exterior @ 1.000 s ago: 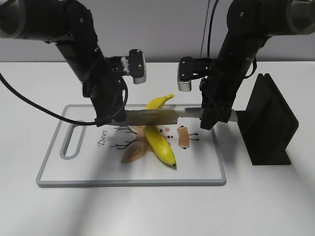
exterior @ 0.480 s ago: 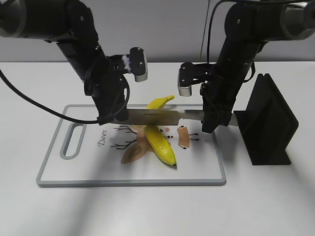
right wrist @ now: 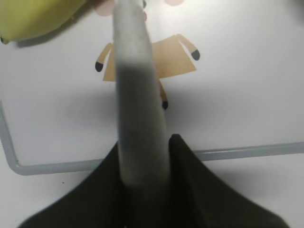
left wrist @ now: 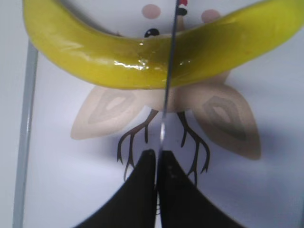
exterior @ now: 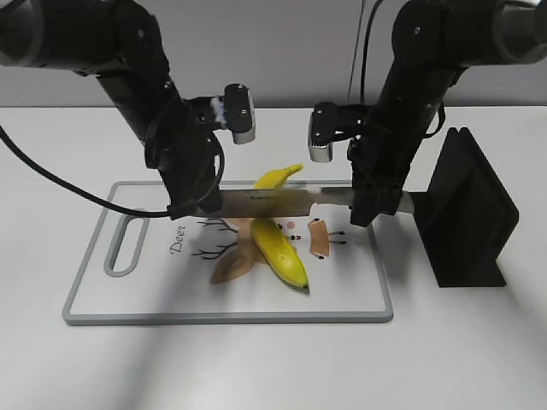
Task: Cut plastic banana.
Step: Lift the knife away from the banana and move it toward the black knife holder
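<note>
Black left claw (left wrist: pixel 156 164) pinches the knife (exterior: pixel 282 202) blade's tip; right claw (right wrist: pixel 145 161) is clamped on its grey handle. The blade lies level across the yellow banana (exterior: pixel 275 237) mid cutting board (exterior: pixel 94 299) on the white worktop (exterior: pixel 256 367), knife block (exterior: pixel 466 213) right.

knife (exterior: pixel 273 202) level across yellow banana (exterior: pixel 275 237), white cutting board (exterior: pixel 94 295), black knife block (exterior: pixel 466 209)

Yellow banana (exterior: pixel 278 243) on white, grey-rimmed board (exterior: pixel 94 299) printed with brown deer, black antlers, pink cheeks; knife (exterior: pixel 273 202) silver, handle grey, perhaps blurred; black block (exterior: pixel 466 213), black arms.
</note>
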Controlling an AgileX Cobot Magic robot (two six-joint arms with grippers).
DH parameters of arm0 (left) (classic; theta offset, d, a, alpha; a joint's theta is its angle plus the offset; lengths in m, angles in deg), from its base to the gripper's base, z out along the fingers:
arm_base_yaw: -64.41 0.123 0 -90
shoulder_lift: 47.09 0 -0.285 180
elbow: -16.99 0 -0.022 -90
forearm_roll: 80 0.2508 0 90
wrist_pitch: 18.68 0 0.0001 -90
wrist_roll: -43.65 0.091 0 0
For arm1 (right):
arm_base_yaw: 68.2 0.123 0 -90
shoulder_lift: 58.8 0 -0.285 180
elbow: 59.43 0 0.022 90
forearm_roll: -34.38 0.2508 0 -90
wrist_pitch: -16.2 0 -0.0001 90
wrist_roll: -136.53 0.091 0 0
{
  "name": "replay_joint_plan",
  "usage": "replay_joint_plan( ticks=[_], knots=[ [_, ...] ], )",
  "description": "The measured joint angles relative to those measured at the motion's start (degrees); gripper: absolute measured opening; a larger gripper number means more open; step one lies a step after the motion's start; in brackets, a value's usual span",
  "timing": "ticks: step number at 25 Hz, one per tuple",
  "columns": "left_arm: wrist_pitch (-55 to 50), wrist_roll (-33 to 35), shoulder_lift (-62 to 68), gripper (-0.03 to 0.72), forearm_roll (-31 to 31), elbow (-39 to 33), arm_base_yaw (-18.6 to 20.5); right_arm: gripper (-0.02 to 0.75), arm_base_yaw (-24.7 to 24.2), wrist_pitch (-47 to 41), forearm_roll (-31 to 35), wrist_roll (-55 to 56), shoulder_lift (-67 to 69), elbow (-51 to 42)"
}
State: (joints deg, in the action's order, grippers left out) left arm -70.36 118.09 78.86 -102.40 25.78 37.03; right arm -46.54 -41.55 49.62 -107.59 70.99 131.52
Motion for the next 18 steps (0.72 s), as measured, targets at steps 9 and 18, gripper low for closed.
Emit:
replay_joint_plan(
  ticks=[9, 18],
  knots=[
    [-1.1, -1.3, -7.5, -0.009, 3.3, -0.5, -0.2, 0.197, 1.1, -0.7, -0.4, 0.7, -6.8, 0.9],
    [-2.1, -1.7, -15.6, -0.009, 3.8, -0.5, -0.5, 0.197, 1.4, -4.2, -0.3, 1.2, -13.6, 3.4]
  ],
)
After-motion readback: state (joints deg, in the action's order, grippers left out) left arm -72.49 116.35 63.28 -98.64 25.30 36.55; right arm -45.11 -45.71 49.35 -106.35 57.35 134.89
